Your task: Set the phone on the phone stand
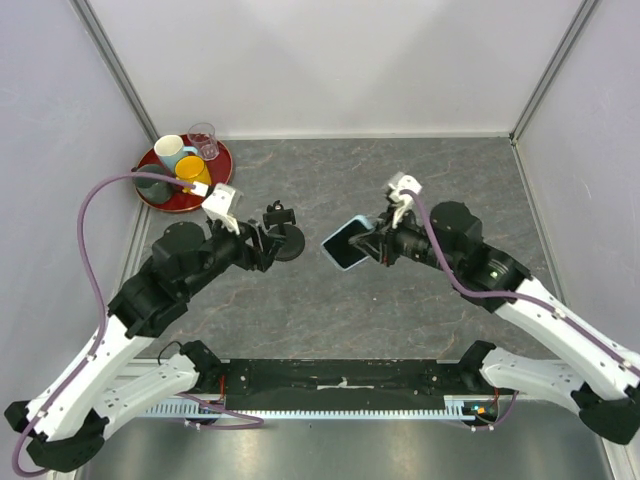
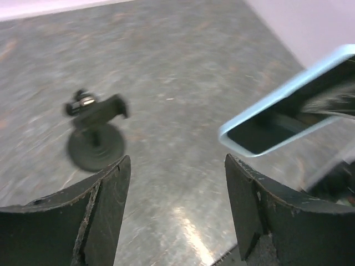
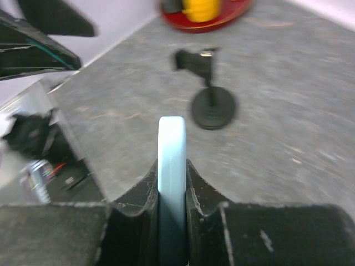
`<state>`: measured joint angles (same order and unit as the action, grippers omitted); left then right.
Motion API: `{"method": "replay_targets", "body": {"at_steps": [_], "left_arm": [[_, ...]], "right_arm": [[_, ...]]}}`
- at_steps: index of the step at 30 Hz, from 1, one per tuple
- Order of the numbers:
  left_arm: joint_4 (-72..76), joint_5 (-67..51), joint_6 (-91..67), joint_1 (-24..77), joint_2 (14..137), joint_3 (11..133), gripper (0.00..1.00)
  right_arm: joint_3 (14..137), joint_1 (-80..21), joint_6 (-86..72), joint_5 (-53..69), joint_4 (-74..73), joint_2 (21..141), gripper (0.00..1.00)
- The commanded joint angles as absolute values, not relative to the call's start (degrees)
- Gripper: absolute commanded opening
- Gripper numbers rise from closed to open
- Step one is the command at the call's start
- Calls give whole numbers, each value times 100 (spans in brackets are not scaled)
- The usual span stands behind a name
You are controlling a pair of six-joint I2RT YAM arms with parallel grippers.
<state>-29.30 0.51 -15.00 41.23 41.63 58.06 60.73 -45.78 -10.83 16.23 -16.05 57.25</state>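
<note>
The phone (image 1: 347, 243), black screen with a light blue case edge, is held off the table by my right gripper (image 1: 376, 244), which is shut on it. In the right wrist view its edge (image 3: 171, 160) stands upright between the jaws. It also shows in the left wrist view (image 2: 288, 108) at the right. The phone stand (image 1: 283, 233), black with a round disc base and a short cradle, stands on the table left of the phone, also in the left wrist view (image 2: 95, 136) and the right wrist view (image 3: 209, 94). My left gripper (image 1: 262, 245) is open and empty, just left of the stand.
A red tray (image 1: 160, 192) at the back left holds a white-and-blue mug (image 1: 170, 152), a yellow cup (image 1: 192, 170) and a clear glass (image 1: 204, 140). White walls enclose the grey table on three sides.
</note>
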Motion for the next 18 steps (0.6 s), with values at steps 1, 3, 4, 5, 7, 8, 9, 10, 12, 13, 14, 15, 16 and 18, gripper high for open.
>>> {"method": "replay_targets", "body": {"at_steps": [1,3,4,5,7,8,9,10,12,13,14,15,16,18], "left_arm": [[-3594,2694,-2205,4122,4893,5976,74],[-3709,3031,-2329,4105,5447,6029,71],[-3709,3276,-2320,4104,5588,6038,68],[-3457,3374,-2294,4104,5807,5951,63],[-3174,3489,-2145,4096,5976,5863,56],[-2868,3489,-2084,4096,6064,5775,55],[-2743,3498,-1987,4087,6195,5740,52],[-2655,3550,-1969,4087,6283,5722,51],[-2602,3664,-1960,4087,6511,5765,47],[-2593,3674,-1951,4078,6582,5774,46],[-2593,3683,-1951,4078,6627,5801,45],[-2575,3709,-1977,4078,6670,5818,45],[-2566,3718,-1986,4069,6723,5810,45],[-2427,3692,-1986,4052,6776,5766,45]], "right_arm": [[5811,-4562,-1213,-983,-1529,4862,0],[5757,-4562,-1204,-993,-1564,4720,0],[5731,-4562,-1222,-993,-1599,4641,0],[5722,-4562,-1230,-958,-1617,4615,0],[5722,-4562,-1204,-853,-1722,4623,0],[5722,-4562,-1187,-818,-1749,4632,0],[5704,-4570,-1178,-791,-1766,4632,0],[5695,-4562,-1186,-730,-1784,4614,0],[5660,-4562,-1152,-659,-1767,4579,0],[5651,-4570,-1143,-642,-1767,4544,0],[5643,-4562,-1134,-633,-1767,4518,0],[5616,-4562,-1090,-633,-1767,4500,0],[5608,-4562,-1081,-633,-1767,4474,0],[5590,-4562,-1037,-615,-1767,4447,0]]}}
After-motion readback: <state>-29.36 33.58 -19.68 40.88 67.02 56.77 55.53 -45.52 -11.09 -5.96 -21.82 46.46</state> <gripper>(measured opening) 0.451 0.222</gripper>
